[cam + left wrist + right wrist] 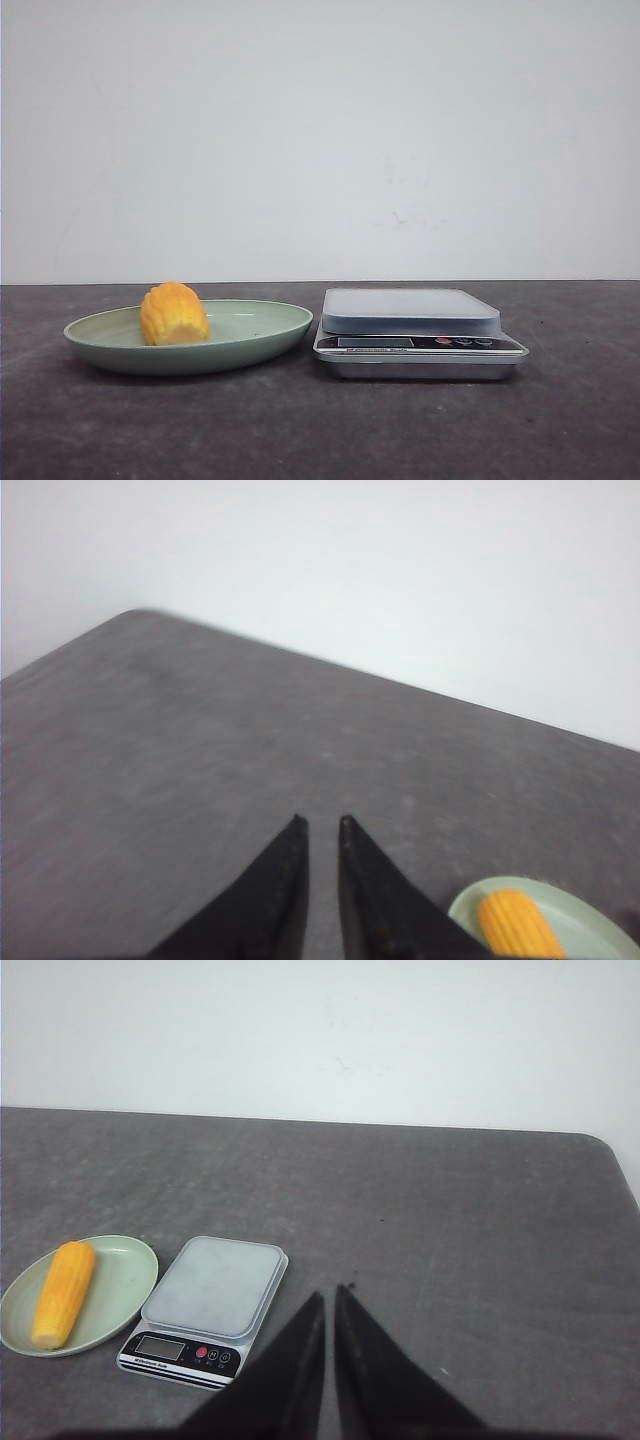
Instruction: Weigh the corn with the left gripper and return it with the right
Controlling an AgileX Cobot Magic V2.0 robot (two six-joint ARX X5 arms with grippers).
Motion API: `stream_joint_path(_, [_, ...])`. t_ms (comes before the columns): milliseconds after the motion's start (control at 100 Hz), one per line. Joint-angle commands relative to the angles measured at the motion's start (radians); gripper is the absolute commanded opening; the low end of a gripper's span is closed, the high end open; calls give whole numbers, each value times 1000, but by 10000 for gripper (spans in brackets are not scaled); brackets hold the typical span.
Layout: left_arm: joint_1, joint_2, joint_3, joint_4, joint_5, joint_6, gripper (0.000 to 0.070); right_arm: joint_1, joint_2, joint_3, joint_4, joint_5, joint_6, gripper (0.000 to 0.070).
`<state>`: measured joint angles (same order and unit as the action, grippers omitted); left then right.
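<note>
Both arms hang above the worktop (450, 1220), left tool (320, 825) and right tool (330, 1295) narrow, empty; corn (174, 314) lies in the green plate (260, 330).

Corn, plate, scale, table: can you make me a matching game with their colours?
Things:
1. corn
2. plate
3. scale
4. table

Colours:
A. dark grey
B. pale green
C. orange-yellow
D. silver and light grey

Pairs: 1-C, 2-B, 3-D, 4-A
</note>
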<state>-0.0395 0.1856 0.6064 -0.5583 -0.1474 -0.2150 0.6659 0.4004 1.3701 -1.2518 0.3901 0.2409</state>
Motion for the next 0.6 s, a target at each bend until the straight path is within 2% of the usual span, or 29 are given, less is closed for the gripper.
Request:
stream_joint_path(0, [31, -35, -111, 104, 88, 100, 13, 6, 2, 12, 10, 3, 13, 11])
stream_joint_path(140, [60, -126, -344, 287, 115, 95, 13, 6, 2, 12, 10, 3, 13, 11])
stream_joint_path(260, [59, -184, -474, 366, 119, 93, 13, 6, 2, 12, 10, 3, 13, 11])
stream_joint_path(590, [58, -182, -584, 372, 120, 98, 13, 6, 2, 12, 10, 3, 13, 11])
